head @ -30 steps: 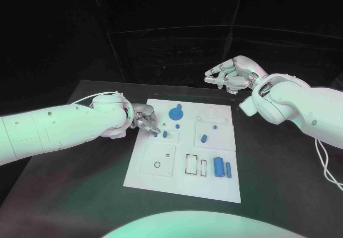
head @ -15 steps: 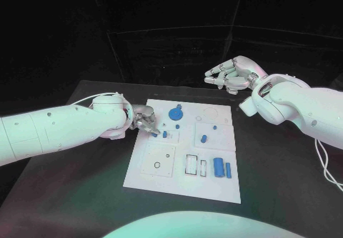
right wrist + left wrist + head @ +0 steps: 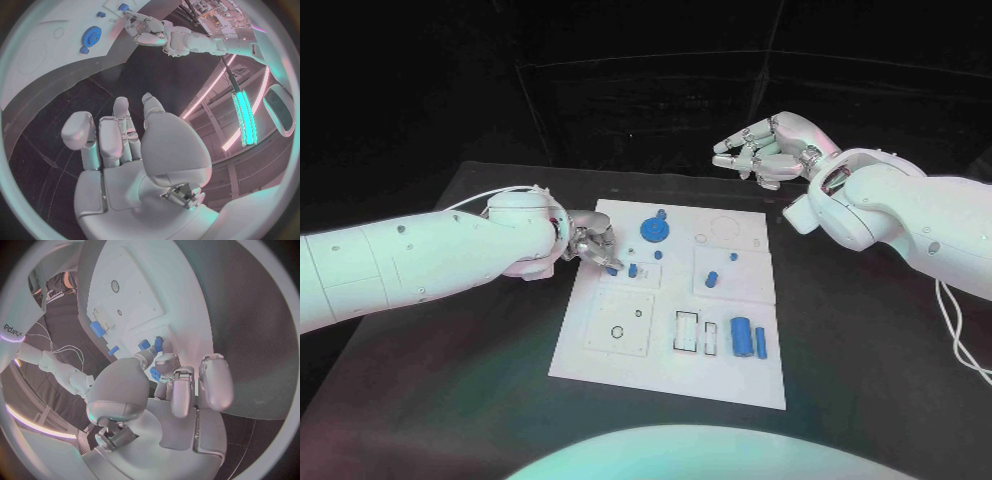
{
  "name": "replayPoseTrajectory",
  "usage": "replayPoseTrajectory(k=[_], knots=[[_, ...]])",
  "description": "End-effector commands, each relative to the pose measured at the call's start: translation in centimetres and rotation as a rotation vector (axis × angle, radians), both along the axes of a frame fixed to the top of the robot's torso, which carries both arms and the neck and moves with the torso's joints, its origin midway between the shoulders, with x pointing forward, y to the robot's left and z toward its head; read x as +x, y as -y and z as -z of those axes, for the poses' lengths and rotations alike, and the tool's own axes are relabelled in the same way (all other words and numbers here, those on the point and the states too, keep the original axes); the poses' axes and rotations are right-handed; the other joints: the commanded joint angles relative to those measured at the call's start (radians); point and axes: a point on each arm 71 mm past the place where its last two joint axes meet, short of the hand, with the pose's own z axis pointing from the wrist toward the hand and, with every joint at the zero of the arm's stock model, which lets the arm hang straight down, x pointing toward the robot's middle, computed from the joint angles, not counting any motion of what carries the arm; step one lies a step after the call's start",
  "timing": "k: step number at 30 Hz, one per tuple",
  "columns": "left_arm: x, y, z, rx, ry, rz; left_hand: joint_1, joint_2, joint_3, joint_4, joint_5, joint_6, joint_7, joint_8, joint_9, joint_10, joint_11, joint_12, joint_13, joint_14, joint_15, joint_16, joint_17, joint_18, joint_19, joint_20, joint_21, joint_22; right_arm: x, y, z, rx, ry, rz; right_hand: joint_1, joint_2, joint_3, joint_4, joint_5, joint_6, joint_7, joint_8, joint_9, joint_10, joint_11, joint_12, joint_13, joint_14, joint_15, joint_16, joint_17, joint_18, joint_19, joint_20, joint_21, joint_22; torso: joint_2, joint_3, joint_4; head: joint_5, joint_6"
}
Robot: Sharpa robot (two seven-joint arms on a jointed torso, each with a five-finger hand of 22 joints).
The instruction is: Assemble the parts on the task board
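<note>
The white task board [image 3: 625, 365] lies mid-table. On it are a blue gear [image 3: 653, 230], a small blue peg [image 3: 710, 279] and two blue blocks [image 3: 741, 336] near the front right. My left hand [image 3: 593, 243] rests at the board's left edge and pinches a small blue part [image 3: 153, 373] between thumb and finger, just above the board beside another blue peg [image 3: 632, 270]. My right hand [image 3: 764, 148] hangs raised over the table's far edge, its fingers loosely bent and apart, holding nothing. The right wrist view shows the gear [image 3: 94, 35] and the left hand [image 3: 149, 29] from afar.
The board has a square plate with a round hole [image 3: 619, 331] at the front left and a rectangular slot [image 3: 688, 332] beside the blocks. Black table [image 3: 459, 380] surrounds the board on all sides.
</note>
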Motion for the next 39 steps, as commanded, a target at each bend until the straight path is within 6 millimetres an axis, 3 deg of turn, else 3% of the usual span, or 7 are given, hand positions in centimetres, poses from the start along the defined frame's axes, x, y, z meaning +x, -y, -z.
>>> replayPoseTrajectory(k=[1, 6, 11, 39], knots=[[-0.08, 0.24, 0.07, -0.022, -0.013, -0.001, -0.026, -0.014, 0.029, -0.024, 0.004, 0.009, -0.001, 0.008, 0.001, 0.007, 0.0, 0.006, 0.002, 0.106, -0.008, 0.003, 0.263, -0.005, 0.006, -0.006, 0.008, 0.004, -0.01, -0.09, -0.16, 0.007, 0.007, -0.008, 0.0, 0.009, -0.006, -0.001, 0.003, -0.009, -0.001, 0.004, 0.001, -0.005, -0.002, -0.006, -0.001, 0.015, 0.004, -0.006, -0.001, 0.019, -0.007, 0.0, -0.003, -0.001, 0.0, -0.0004, 0.0001, -0.001, -0.001], [-0.06, 0.19, 0.11, -0.024, -0.02, -0.004, -0.059, -0.043, 0.012, -0.012, 0.005, 0.018, -0.004, 0.015, 0.006, 0.01, -0.003, 0.009, 0.005, 0.106, -0.011, 0.003, 0.263, -0.005, 0.008, -0.008, 0.011, 0.009, -0.01, -0.08, -0.16, 0.007, 0.007, -0.007, 0.0, 0.009, -0.006, -0.001, 0.003, -0.009, -0.001, 0.004, 0.001, -0.005, -0.002, -0.006, -0.001, 0.015, 0.004, -0.006, -0.001, 0.019, -0.007, 0.0, -0.003, -0.001, 0.0, 0.0006, -0.0002, -0.002, -0.001], [0.03, 0.08, 0.15, -0.024, -0.022, -0.009, -0.088, -0.054, 0.0, 0.004, 0.005, 0.023, -0.007, 0.019, 0.009, 0.013, -0.006, 0.011, 0.008, 0.106, -0.013, 0.003, 0.263, -0.006, 0.01, -0.01, 0.014, 0.013, 0.01, -0.07, -0.16, 0.007, 0.007, -0.007, 0.0, 0.01, -0.007, 0.0, 0.003, -0.009, -0.001, 0.004, 0.001, -0.005, -0.002, -0.006, -0.001, 0.015, 0.004, -0.007, -0.002, 0.019, -0.007, 0.0, -0.003, -0.003, 0.0, -0.0001, -0.0001, -0.002, 0.0], [0.5, -0.36, 0.44, -0.012, -0.048, -0.026, -0.156, -0.052, -0.023, 0.048, 0.005, 0.037, -0.012, 0.027, 0.017, 0.022, -0.01, 0.018, 0.018, 0.106, -0.017, 0.003, 0.263, -0.008, 0.013, -0.014, 0.019, 0.023, 0.01, -0.01, -0.15, 0.006, 0.006, -0.005, -0.002, 0.011, -0.008, 0.002, 0.003, -0.009, -0.001, 0.004, 0.001, -0.006, -0.002, -0.007, -0.003, 0.015, 0.004, -0.008, -0.003, 0.019, -0.008, 0.0, -0.004, -0.004, 0.0, -0.0001, -0.0001, -0.006, -0.004]])
